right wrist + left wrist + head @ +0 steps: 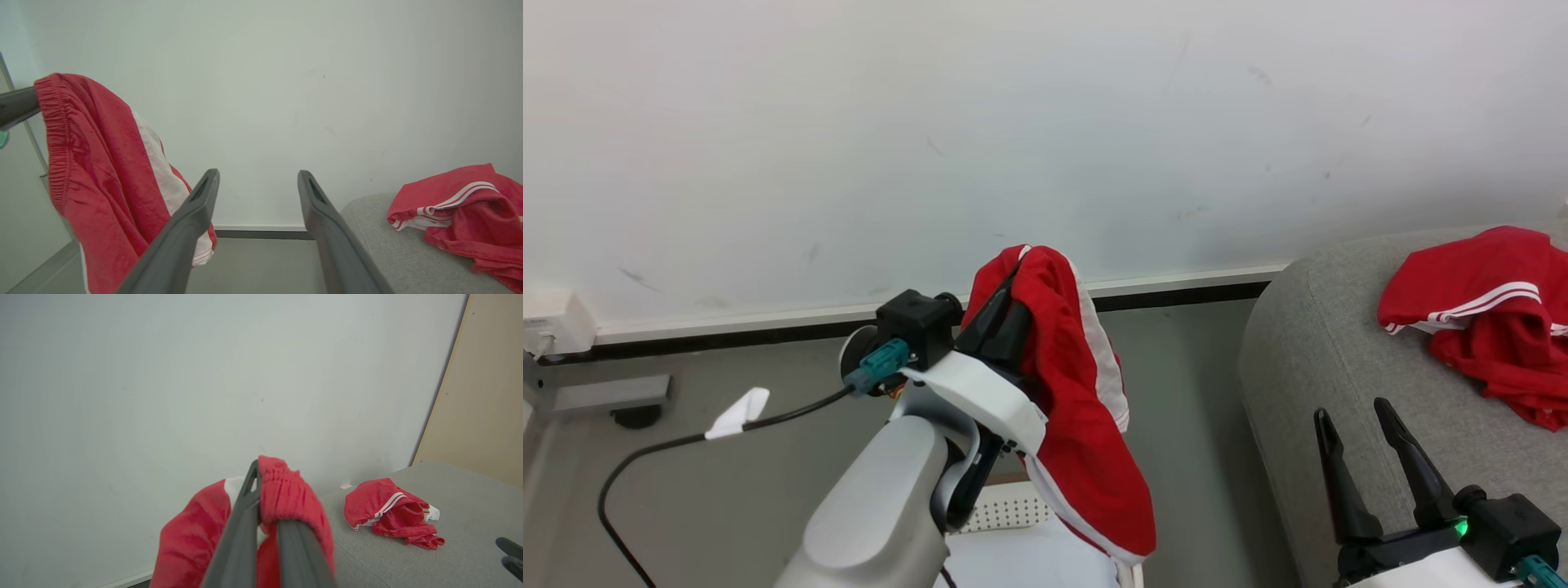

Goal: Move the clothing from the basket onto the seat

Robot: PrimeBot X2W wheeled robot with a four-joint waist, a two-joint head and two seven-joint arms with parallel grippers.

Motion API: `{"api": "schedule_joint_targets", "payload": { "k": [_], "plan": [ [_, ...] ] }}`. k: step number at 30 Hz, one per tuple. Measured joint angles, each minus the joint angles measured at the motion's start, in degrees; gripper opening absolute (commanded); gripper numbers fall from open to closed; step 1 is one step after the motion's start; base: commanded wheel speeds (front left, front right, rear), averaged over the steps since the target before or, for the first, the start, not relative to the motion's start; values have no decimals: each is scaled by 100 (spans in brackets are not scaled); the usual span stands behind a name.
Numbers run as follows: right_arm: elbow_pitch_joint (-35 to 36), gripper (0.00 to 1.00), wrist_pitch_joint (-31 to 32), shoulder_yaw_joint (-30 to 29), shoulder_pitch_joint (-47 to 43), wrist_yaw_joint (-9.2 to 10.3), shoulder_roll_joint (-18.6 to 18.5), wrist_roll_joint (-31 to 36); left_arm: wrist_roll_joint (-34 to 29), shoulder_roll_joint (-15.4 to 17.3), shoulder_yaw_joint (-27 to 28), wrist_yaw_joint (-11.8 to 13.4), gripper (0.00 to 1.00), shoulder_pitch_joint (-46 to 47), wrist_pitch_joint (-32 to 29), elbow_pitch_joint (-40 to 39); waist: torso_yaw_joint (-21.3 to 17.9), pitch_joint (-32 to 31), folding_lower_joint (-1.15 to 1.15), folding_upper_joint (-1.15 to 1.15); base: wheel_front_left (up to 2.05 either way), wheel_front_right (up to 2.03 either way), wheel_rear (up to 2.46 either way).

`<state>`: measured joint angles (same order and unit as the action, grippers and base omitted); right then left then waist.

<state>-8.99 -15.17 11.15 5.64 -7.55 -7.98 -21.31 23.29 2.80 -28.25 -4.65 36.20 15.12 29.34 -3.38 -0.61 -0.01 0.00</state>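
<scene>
Grey fabric seat (1307, 367) at right, one red garment (1486, 318) laid on it. Basket (1005, 513) under left arm, mostly hidden, contents not told. Red shorts (1086, 408) clamped in left gripper (1001, 306), held above basket. Carry step judged in hand; right gripper taking hold, then left release, called for. Right gripper (1349, 408) spread, empty, near seat edge.

No text can be read anywhere. The white tag (737, 412) on the cable (809, 406) at lower left looks blank, and the marks on the white box (551, 320) at far left are too small.

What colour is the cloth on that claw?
The cloth is red with a white stripe; clearest in right wrist view.
</scene>
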Motion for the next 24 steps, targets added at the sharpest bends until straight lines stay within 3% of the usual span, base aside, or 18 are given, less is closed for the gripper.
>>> {"api": "schedule_joint_targets", "payload": {
  "k": [9,17,24],
  "plan": [
    [-70,100,0,414,9,0,-51,-9,9,0,-46,49,0,2,0,-74,24,-16,0,0,0,0,0],
    [-591,100,1,1691,414,0,-229,-208,151,0,-236,88,0,-9,0,-231,147,-65,1,0,0,0,0],
    [-1318,100,0,2716,1113,0,-64,-482,302,0,-633,115,0,-79,0,-372,342,-98,1,0,0,0,0]
  ]
}}
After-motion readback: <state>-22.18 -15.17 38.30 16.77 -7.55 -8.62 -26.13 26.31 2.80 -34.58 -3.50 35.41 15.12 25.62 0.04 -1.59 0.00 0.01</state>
